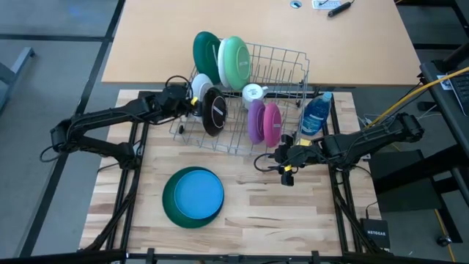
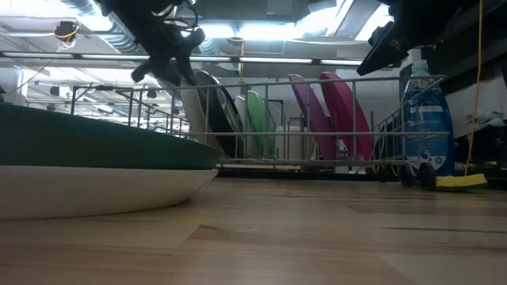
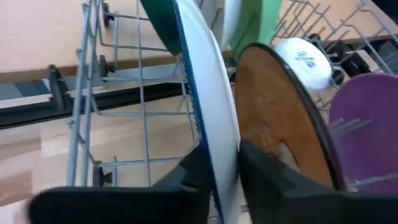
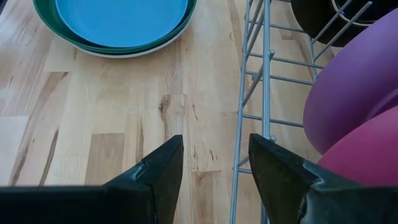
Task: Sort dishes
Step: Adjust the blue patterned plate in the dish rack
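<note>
**High view: three dishes out, most still racked**

High view: a blue plate (image 1: 199, 193) sits nested in a dark green plate (image 1: 170, 204) on the table (image 1: 293, 220), well apart from the rack (image 1: 282, 70); I judge those and a white plate beneath them the only dishes sorted so far; in the rack stand a dark green dish (image 1: 205, 51), a light green dish (image 1: 234, 61), a white plate (image 1: 201, 86), a black dish (image 1: 213, 111), a purple dish (image 1: 256, 121) and a pink dish (image 1: 272, 123); a soap bottle (image 1: 316, 116) stands at the rack's right end; the left gripper (image 1: 195, 102) is at the white plate, the right gripper (image 1: 287, 167) hangs over bare table just beside the rack.

Low view: the stacked plates fill the near left; the racked dishes show edge-on, which the high view does not give.

Left wrist view: only here is the grip plain; the fingers (image 3: 186, 177) straddle the white plate's rim and pinch it; the plate stands upright in its slot, just beside the black dish.

Right wrist view: the fingers (image 4: 158, 168) stand spread and empty, the rack wire between them; the purple and pink dishes are near, the stack farther off.
</note>
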Controlling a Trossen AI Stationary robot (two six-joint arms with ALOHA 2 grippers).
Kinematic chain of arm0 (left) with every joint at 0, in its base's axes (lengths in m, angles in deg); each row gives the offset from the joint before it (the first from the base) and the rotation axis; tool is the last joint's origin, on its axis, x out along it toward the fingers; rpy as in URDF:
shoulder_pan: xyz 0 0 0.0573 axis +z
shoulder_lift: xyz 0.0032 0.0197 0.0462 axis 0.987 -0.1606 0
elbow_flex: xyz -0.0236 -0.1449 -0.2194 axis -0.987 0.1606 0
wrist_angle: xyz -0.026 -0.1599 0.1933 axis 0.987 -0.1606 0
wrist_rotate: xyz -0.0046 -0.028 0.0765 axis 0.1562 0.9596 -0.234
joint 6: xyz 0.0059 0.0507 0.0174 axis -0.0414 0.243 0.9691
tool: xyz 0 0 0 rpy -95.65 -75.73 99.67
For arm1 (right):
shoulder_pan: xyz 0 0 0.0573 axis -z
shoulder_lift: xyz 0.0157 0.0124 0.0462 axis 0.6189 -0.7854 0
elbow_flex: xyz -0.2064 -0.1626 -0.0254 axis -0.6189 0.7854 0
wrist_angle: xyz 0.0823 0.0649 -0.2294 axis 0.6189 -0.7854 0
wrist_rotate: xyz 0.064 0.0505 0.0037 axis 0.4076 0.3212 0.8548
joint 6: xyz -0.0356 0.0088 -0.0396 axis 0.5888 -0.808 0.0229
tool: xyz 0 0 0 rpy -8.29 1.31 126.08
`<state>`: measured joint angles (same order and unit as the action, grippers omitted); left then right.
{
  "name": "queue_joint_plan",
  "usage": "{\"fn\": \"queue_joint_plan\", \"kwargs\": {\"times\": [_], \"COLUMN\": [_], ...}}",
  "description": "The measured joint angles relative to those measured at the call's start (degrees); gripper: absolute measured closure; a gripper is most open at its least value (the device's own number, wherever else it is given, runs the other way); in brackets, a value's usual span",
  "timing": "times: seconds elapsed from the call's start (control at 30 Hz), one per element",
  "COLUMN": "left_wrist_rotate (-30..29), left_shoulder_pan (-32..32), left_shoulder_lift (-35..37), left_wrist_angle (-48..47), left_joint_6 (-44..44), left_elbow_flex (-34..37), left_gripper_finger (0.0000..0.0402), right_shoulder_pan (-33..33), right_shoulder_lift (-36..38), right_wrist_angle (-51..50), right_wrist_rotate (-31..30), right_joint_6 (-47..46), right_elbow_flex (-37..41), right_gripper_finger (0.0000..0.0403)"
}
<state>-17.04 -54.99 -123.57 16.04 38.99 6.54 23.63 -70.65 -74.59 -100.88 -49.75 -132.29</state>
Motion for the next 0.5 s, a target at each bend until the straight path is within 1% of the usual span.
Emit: {"fn": "queue_joint_plan", "kwargs": {"times": [0.07,0.13,0.3,0.43,0.5], "left_wrist_rotate": [1.2,2.1,2.2,1.9,1.9], "left_shoulder_pan": [-0.7,-1.6,-3.4,-5.0,-5.8], "left_shoulder_lift": [0.3,0.3,0.4,0.7,1.0], "left_wrist_angle": [0.5,0.8,0.0,-0.2,-1.3], "left_joint_6": [-0.1,-0.6,-1.8,-2.0,-3.3], "left_elbow_flex": [0.0,0.0,0.0,0.0,0.0], "left_gripper_finger": [0.0371,0.0389,0.0381,0.0395,0.0396], "right_shoulder_pan": [0.0,0.0,0.0,0.0,0.0], "right_shoulder_lift": [0.0,0.0,0.0,0.0,0.0], "right_wrist_angle": [0.0,0.0,0.0,0.0,0.0], "right_wrist_rotate": [0.0,0.0,0.0,0.1,0.1], "right_joint_6": [0.0,0.0,0.0,0.0,0.0], "right_elbow_flex": [0.0,0.0,0.0,0.0,0.0], "right_gripper_finger": [0.0216,0.0216,0.0216,0.0216,0.0216]}}
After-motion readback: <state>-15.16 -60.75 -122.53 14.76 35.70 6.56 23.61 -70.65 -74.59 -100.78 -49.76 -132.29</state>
